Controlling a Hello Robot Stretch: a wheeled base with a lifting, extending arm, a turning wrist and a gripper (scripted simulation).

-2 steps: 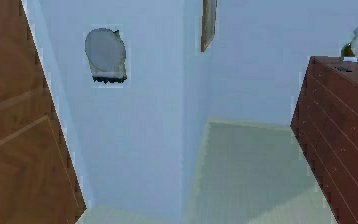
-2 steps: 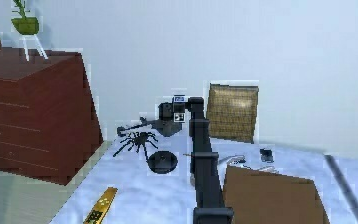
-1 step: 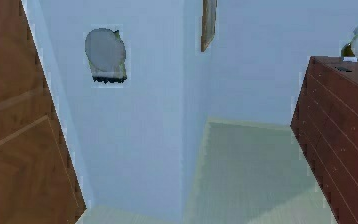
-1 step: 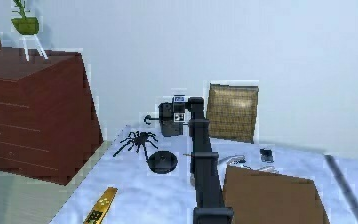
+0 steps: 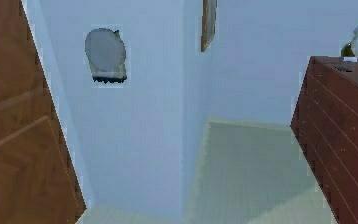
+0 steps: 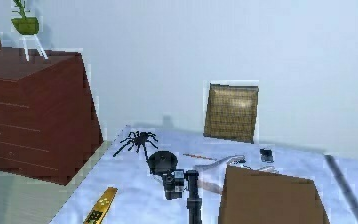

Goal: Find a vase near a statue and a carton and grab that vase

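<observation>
In the arm side view the pincer (image 6: 168, 168) hangs over the bench (image 6: 132, 185). A spider statue (image 6: 137, 143) stands on the bench just to the pincer's left and a little farther out, and a carton (image 6: 272, 197) stands on it to the pincer's right and nearer. Beyond the pincer to the right, a chair (image 6: 232, 112) stands behind the bench; well to the pincer's left, off the bench, a dresser (image 6: 37, 115) carries a potted plant (image 6: 27, 25).

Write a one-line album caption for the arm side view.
The gripper at a pale table, near a black spider statue and a brown carton, a wooden dresser to the left.
</observation>
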